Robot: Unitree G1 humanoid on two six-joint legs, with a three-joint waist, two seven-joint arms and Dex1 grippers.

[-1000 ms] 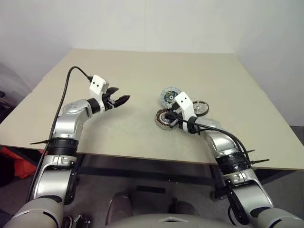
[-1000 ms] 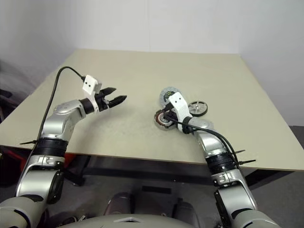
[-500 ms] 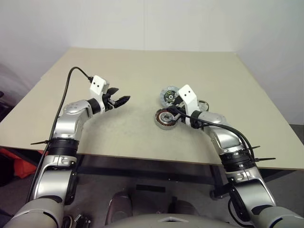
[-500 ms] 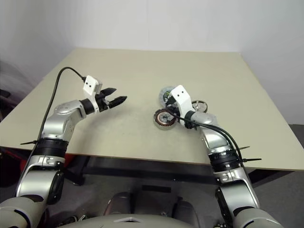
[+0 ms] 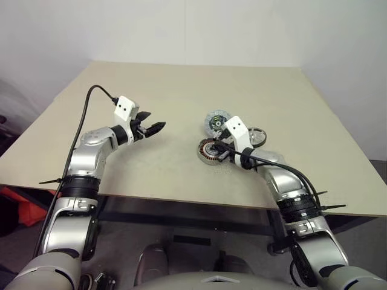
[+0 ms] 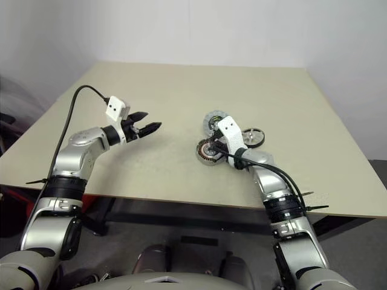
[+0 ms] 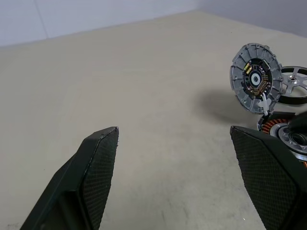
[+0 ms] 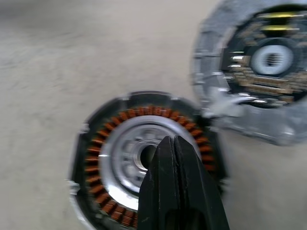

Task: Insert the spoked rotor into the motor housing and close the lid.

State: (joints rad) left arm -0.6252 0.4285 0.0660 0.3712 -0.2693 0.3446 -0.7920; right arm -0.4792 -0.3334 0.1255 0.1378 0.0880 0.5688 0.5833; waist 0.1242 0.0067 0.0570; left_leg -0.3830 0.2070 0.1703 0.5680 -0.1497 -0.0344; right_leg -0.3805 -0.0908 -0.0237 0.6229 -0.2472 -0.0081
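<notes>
Spoked rotor (image 5: 256, 137), a dark wheel with a thick rim and thin silver spokes, lies flat on the beige table (image 5: 181, 96) and is partly covered in the head views by the right arm's white wrist camera block (image 5: 236, 132). In the left wrist view the wheel is cut off behind the lid.

Motor housing (image 8: 144, 158) sits flat at about 8 o'clock from the rotor, its right side partly hidden by the right gripper. It is a squat dark-rimmed disc with a ring of copper-brown windings around a silver centre with a dark bore.

Lid (image 7: 255, 78), a ribbed pale grey disc with a dark centre showing gold and silver contacts, stands tilted up on its edge, just beside the housing at about 12 o'clock from it. Whether the two touch cannot be told.

Right gripper (image 8: 175, 143) has its two black fingers pressed together with nothing between them, the tips poised over the housing's centre bore; contact cannot be made out.

Left gripper (image 5: 152, 127) is held above bare table at 9 o'clock from the parts, well apart from them, fingers spread and empty.
</notes>
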